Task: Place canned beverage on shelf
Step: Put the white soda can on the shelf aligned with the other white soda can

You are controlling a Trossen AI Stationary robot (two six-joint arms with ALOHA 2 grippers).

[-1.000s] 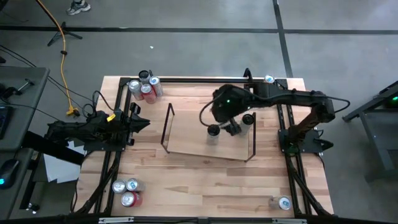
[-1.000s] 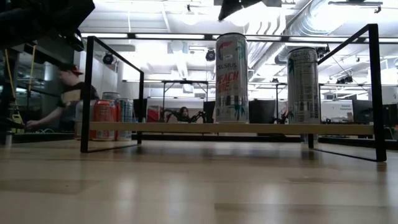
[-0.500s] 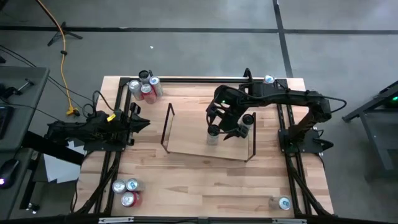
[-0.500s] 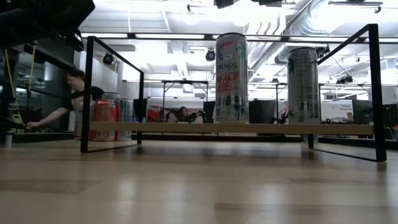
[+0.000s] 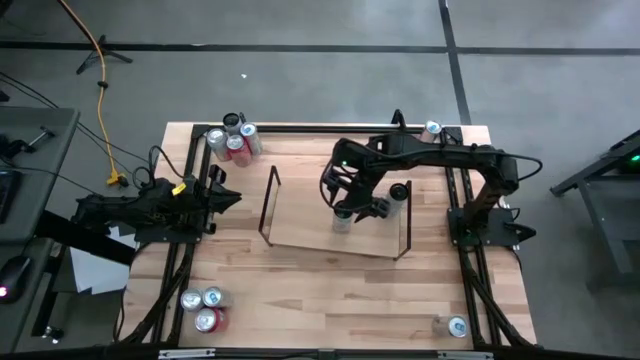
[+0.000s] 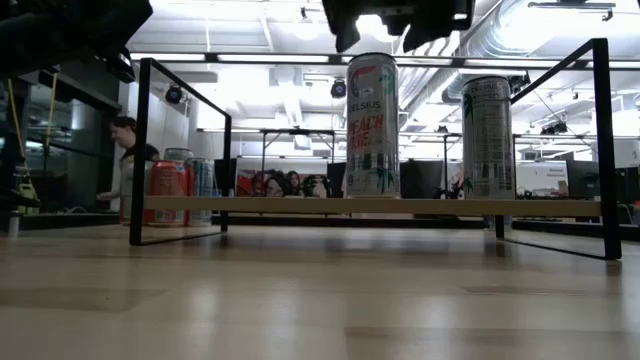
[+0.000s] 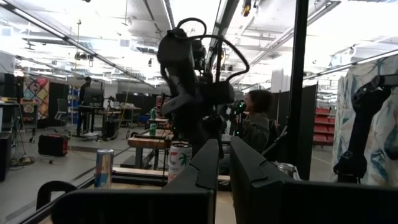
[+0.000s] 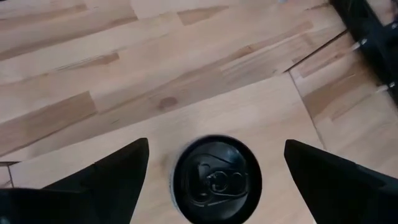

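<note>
So there's a light wooden plank table (image 5: 300,290) with a low black metal-rod shelf (image 5: 271,205) sitting mid-table, pale wood board as its deck. Two tall slim cans stand upright on that board: a white one with red lettering (image 6: 371,125) and a silver-grey one (image 6: 487,137) beside it. A cluster of red and silver cans (image 5: 233,139) sits at the table's far left, another bunch (image 5: 204,306) at the near left.

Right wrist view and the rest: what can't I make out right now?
- Tall white Celsius can: the right wrist view shows only its dark lid, cut off by the bottom edge.
- Open right gripper: the low view's top edge cuts it off.
- Second tall grey can: label too small to read.
- Red cans behind the black rod shelf: partly hidden by its frame.
- Shut left gripper: its fingers hide part of the shelf.
</note>
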